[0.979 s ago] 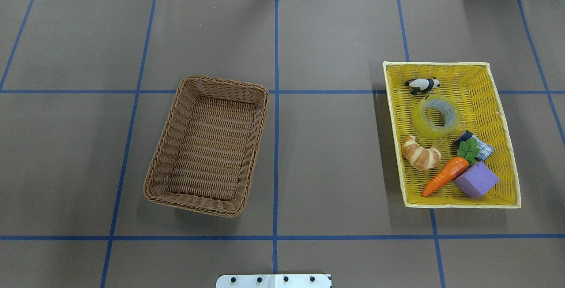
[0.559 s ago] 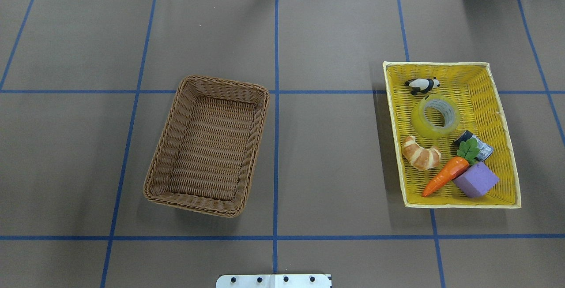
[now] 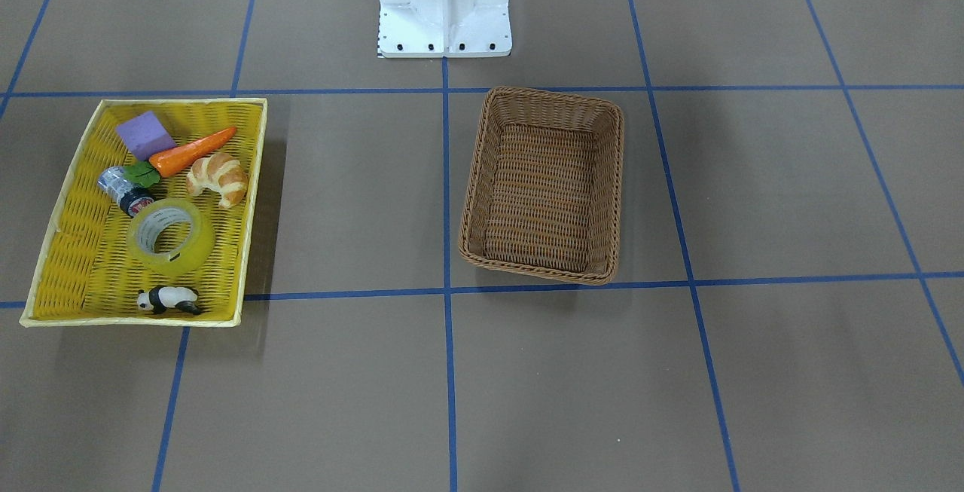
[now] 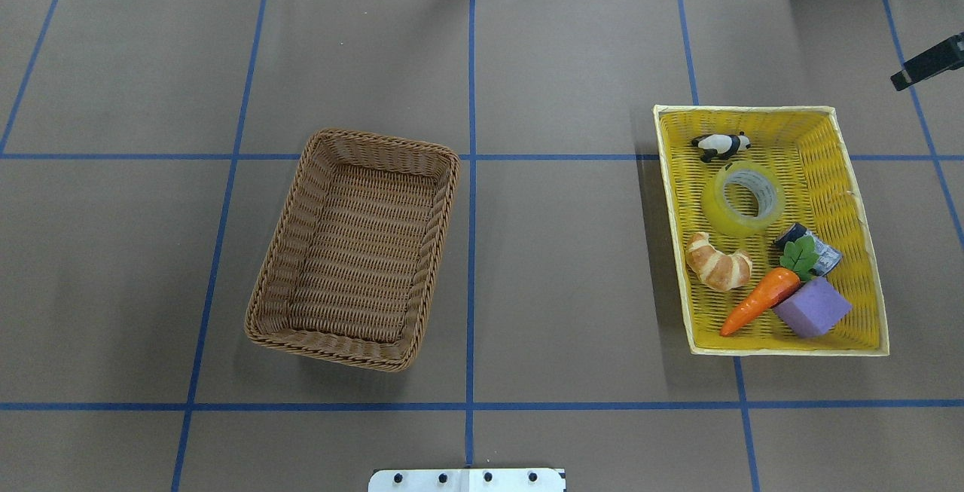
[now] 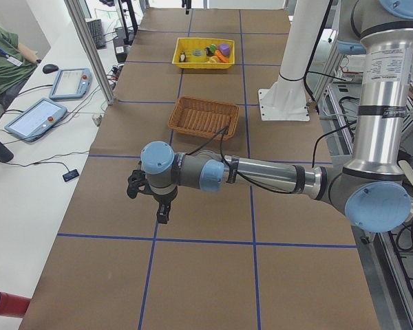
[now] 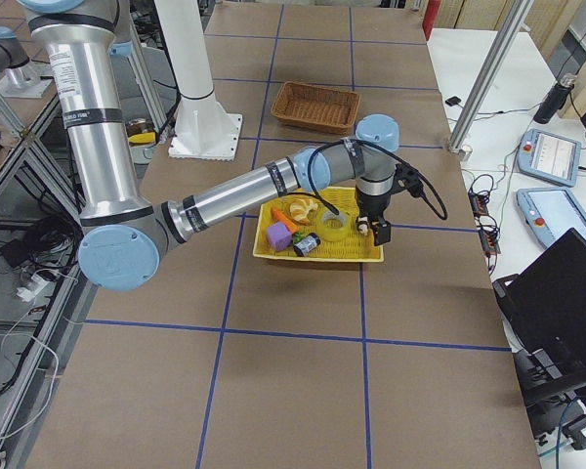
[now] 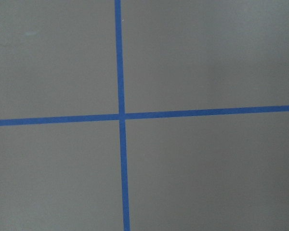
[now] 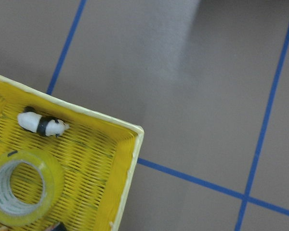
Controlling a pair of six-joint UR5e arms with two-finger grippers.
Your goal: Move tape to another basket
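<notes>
Tape lies flat, core opening up, inside the yellow tray on the table, between the panda figure and the croissant; the brown wicker basket sits well apart from the tray, near the table's middle. Right end effector hangs above the tray's panda end, near the tape and not holding it; whether its jaws are wide or narrow cannot be told. Left end effector hangs over bare table, well apart from the basket, and its jaw width also cannot be told.
</notes>
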